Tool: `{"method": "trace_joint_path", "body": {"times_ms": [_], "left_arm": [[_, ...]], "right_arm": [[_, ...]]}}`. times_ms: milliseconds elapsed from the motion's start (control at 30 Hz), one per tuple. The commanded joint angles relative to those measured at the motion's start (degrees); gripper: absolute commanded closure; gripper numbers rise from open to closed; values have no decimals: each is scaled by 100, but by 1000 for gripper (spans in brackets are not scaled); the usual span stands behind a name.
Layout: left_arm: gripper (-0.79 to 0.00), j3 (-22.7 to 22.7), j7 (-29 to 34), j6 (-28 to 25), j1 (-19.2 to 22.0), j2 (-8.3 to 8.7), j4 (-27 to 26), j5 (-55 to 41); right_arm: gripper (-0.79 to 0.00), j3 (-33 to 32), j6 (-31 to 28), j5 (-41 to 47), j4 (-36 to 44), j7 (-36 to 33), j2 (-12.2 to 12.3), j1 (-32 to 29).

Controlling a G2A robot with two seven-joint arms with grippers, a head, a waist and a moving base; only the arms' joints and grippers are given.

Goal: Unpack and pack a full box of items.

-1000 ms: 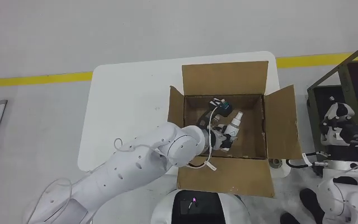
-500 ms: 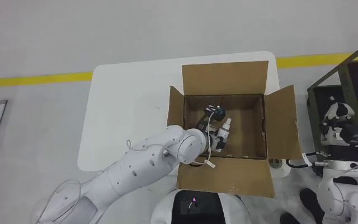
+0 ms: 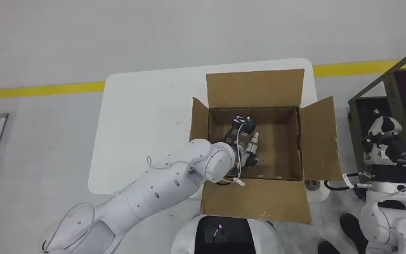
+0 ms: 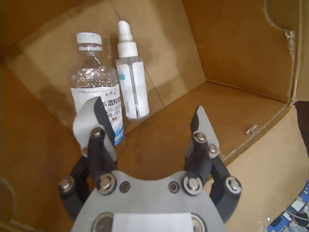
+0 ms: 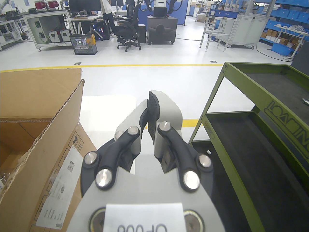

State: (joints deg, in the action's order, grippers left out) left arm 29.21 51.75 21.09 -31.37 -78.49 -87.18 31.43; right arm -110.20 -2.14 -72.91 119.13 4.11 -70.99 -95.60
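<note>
Cardboard box (image 4: 229, 37) around crinkled plastic bottle (image 4: 94, 80), slim spray bottle (image 4: 131, 83)

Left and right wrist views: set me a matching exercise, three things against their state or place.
Things:
1. left gripper
2. right gripper
3. spray bottle

States or places:
A. shut, outside the box
B. white pump top, next to the clear bottle
C. open, inside the box

Pairs: 1-C, 2-A, 3-B.

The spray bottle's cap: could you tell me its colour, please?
White spray cap, clearest in left wrist view.
</note>
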Motion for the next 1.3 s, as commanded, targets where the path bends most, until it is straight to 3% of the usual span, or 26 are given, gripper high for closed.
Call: {"method": "trace_joint_path", "body": {"times_ms": [0, 300, 600, 933, 1267], "left_arm": [[-785, 103, -41, -13, -46, 19, -150, 57], [-785, 807, -281, -662, -450, 239, -1402, 596], [-785, 1595, -225, -642, -872, 435, -2569, 1410], [-785, 2143, 63, -610, -1361, 547, -3143, 1963], [-785, 2352, 159, -716, -1608, 557, -3204, 2087]], "right_arm": [[0, -14, -33, 39, -15, -81, -2, -28], [0, 145, -2, 314, -363, -626, -41, -257], [0, 1031, -293, -301, -1115, -449, -60, 108], [0, 1677, -125, -278, -1643, -882, -114, 674], [0, 2054, -158, 166, -1828, -1257, -164, 1005]]}}
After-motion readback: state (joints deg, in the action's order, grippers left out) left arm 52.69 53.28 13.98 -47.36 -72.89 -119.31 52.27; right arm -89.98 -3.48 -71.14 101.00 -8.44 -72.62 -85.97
